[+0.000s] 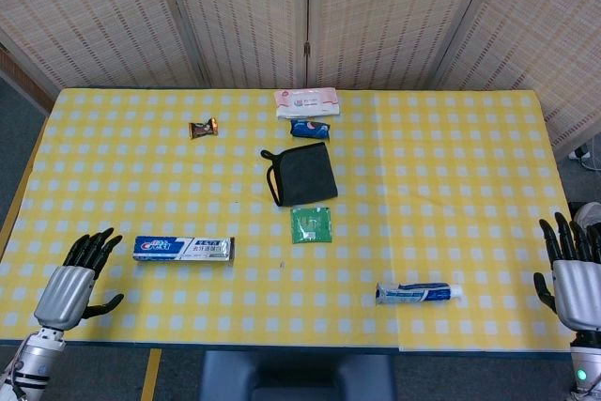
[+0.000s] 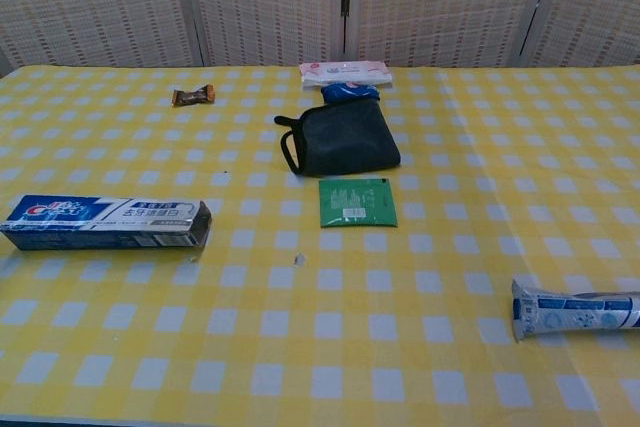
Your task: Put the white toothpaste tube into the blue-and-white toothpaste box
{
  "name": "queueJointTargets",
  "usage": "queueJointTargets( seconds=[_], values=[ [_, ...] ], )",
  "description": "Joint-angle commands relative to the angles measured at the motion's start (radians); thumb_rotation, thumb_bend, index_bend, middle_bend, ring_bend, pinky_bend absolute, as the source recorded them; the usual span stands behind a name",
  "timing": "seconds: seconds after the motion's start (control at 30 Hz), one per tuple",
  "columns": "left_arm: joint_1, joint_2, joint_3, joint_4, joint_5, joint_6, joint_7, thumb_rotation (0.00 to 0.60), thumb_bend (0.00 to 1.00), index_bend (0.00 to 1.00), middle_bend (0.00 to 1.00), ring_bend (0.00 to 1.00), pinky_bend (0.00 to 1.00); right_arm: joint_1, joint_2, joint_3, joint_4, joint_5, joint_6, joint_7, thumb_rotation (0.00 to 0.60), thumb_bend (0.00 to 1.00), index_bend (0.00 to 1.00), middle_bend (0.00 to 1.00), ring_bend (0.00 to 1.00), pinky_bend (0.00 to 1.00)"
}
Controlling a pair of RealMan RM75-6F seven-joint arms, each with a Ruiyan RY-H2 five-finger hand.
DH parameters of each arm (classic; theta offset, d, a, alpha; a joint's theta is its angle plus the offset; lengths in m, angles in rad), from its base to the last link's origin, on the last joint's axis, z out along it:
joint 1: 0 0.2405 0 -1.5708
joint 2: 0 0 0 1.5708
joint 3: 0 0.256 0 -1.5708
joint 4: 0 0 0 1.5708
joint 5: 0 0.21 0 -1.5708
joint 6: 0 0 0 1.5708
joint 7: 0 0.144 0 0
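Left hand (image 1: 80, 274): fingers spread, holding nothing, at the counter's (image 1: 451, 185) near-left edge.
Toothpaste box (image 1: 183, 249): lying flat just beside that hand, untouched.
Toothpaste tube (image 1: 420, 292): lying well apart from the box, near-right, not yet inserted.
Right hand (image 1: 575, 269): fingers apart, empty, at the right edge.
Progress: apparently nothing done; grasping and insertion remain.

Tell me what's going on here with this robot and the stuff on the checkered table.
Nothing is being handled yet. The left hand and the right hand hover open at the table's near corners, holding nothing. The toothpaste box lies flat near the left hand, and the toothpaste tube lies apart from it, over toward the right hand. A dark pouch, a green packet and a few small packets sit mid-table, untouched.
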Motion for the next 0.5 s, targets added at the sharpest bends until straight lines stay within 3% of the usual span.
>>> queueJointTargets(
  seconds=[0.03, 0.27, 0.5],
  values=[
    [-0.018, -0.004, -0.006, 0.000, 0.010, -0.019, -0.049, 0.600, 0.23, 0.07, 0.05, 0.03, 0.05, 0.002, -0.003, 0.000, 0.000, 0.000, -0.007, -0.003, 0.600, 0.43, 0.00, 0.00, 0.00, 0.00],
    [-0.145, -0.008, -0.028, 0.035, 0.028, -0.190, -0.196, 0.600, 0.23, 0.09, 0.08, 0.06, 0.08, 0.005, -0.014, 0.004, 0.002, 0.000, -0.021, -0.018, 0.600, 0.43, 0.00, 0.00, 0.00, 0.00],
    [-0.269, -0.052, -0.063, 0.127, -0.020, -0.374, -0.238, 0.600, 0.22, 0.11, 0.10, 0.09, 0.09, 0.013, -0.027, 0.008, 0.000, -0.007, -0.034, -0.029, 0.600, 0.43, 0.00, 0.00, 0.00, 0.00]
  ],
)
